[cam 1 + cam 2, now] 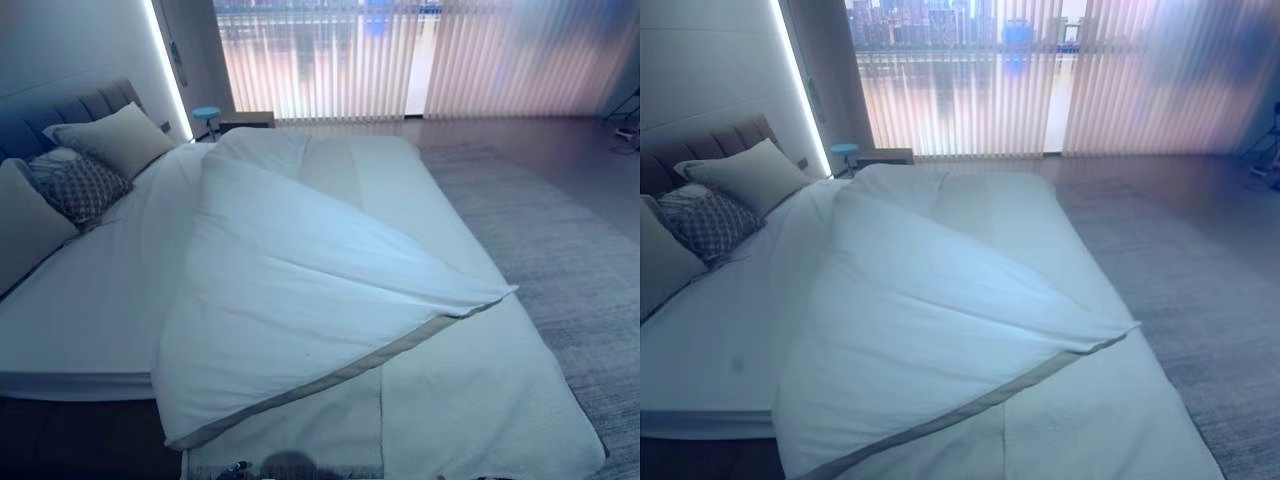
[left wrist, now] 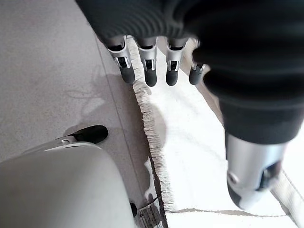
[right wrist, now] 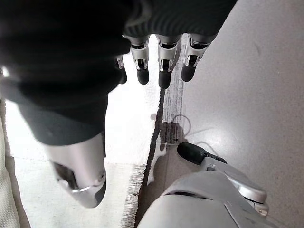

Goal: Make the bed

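Observation:
A wide bed holds a white duvet (image 1: 300,290) that lies folded over on itself, its grey-edged corner (image 1: 500,291) turned back towards the right side. The bare sheet (image 1: 80,310) is exposed on the left half. At the upholstered headboard (image 1: 70,108) lean a beige pillow (image 1: 120,135) and a patterned cushion (image 1: 88,188). My left hand (image 2: 150,71) hangs over the bed's near edge with relaxed fingers, open and holding nothing. My right hand (image 3: 164,72) hangs the same way, open and apart from the bedding.
A grey carpet (image 1: 560,250) runs along the bed's right side. A small blue stool (image 1: 206,114) stands by the far corner before the vertical blinds (image 1: 400,60). Below both hands lies a white fringed blanket (image 2: 185,142) on the bed's near edge.

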Available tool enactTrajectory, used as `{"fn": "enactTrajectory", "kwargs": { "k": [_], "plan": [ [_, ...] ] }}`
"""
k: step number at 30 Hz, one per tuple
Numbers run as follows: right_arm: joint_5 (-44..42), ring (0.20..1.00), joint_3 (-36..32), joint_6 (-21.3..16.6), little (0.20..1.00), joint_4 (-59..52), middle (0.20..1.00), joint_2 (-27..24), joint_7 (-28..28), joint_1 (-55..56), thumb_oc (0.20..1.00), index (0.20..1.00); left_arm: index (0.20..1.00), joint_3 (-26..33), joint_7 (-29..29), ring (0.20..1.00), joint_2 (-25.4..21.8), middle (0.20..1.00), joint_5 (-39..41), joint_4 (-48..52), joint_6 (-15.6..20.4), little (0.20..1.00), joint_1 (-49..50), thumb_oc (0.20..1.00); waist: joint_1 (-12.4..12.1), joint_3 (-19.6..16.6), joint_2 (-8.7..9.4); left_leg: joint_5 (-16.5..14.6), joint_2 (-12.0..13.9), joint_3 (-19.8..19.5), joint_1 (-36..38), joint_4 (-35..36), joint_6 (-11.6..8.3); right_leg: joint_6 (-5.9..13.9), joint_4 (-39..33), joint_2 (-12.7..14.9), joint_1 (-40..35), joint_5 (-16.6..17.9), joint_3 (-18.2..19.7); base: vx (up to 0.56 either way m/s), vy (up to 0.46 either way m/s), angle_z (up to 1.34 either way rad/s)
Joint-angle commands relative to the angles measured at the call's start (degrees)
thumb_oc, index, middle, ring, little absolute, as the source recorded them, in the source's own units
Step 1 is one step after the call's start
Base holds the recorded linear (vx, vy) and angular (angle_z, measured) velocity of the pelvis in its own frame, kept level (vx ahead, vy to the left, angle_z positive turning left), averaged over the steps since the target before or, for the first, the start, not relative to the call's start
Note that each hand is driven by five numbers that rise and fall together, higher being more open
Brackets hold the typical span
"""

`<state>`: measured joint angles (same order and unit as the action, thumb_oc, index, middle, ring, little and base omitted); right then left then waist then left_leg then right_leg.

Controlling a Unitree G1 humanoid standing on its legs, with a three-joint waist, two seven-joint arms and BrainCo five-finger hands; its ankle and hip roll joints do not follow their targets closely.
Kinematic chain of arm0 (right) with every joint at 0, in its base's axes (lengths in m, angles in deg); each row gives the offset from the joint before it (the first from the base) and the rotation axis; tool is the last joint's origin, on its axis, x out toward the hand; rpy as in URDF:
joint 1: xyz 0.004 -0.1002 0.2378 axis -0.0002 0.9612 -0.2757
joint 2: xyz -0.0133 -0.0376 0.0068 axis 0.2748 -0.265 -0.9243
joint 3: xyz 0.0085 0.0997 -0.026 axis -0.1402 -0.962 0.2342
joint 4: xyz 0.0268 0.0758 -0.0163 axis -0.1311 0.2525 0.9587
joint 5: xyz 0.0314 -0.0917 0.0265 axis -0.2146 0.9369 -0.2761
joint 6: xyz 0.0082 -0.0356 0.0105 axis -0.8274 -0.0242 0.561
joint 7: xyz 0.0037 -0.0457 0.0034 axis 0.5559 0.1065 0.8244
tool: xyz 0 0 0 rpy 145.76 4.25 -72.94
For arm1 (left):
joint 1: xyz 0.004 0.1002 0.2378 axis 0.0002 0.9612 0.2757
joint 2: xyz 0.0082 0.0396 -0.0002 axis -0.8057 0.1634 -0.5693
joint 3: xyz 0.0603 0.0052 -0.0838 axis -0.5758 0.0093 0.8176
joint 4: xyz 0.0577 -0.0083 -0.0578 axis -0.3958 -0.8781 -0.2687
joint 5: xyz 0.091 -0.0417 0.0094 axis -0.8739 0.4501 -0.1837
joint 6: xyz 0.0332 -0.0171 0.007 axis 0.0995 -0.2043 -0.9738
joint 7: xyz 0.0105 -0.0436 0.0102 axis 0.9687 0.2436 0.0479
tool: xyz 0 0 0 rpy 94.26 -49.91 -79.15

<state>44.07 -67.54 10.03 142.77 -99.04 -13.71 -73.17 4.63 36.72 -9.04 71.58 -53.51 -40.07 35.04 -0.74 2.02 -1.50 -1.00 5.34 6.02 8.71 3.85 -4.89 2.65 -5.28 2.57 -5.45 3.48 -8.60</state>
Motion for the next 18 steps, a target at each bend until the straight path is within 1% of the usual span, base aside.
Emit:
{"fn": "enactTrajectory", "kwargs": {
  "k": [1,14,18],
  "plan": [
    [0.79,1.0,1.57,-0.74,1.0,2.62,1.0,1.42,0.3,-4.44,1.0,1.0,1.0,1.04,-0.01,1.0,-0.37,1.0,-0.63,-2.33,0.81,1.0,-2.67,1.0,0.46,0.64,3.41,0.66,-4.87,1.04,-0.64,1.15,2.95,2.96,0.28,0.59,-0.64,-0.58,1.57,0.0,0.003,-0.04],
    [0.86,1.0,1.33,-0.67,1.0,2.85,1.0,1.82,0.52,-4.41,1.0,1.0,1.0,2.9,-0.54,1.0,0.04,1.0,1.06,-3.4,0.46,1.0,-1.45,1.0,-0.41,1.01,3.72,0.22,-5.21,1.54,-0.29,0.98,3.38,3.26,0.28,0.94,-0.73,-0.22,1.71,0.0,0.005,0.0],
    [-0.74,1.0,0.4,-0.81,1.0,2.23,1.0,1.79,0.31,-4.44,1.0,1.0,1.0,4.45,0.0,1.0,0.39,1.0,3.81,-3.95,0.15,1.0,-1.15,1.0,-0.48,1.01,3.79,-0.14,-5.55,1.72,-0.55,0.68,3.69,3.56,0.28,1.27,-0.7,-0.05,1.91,0.01,0.047,-0.01]
  ]
}}
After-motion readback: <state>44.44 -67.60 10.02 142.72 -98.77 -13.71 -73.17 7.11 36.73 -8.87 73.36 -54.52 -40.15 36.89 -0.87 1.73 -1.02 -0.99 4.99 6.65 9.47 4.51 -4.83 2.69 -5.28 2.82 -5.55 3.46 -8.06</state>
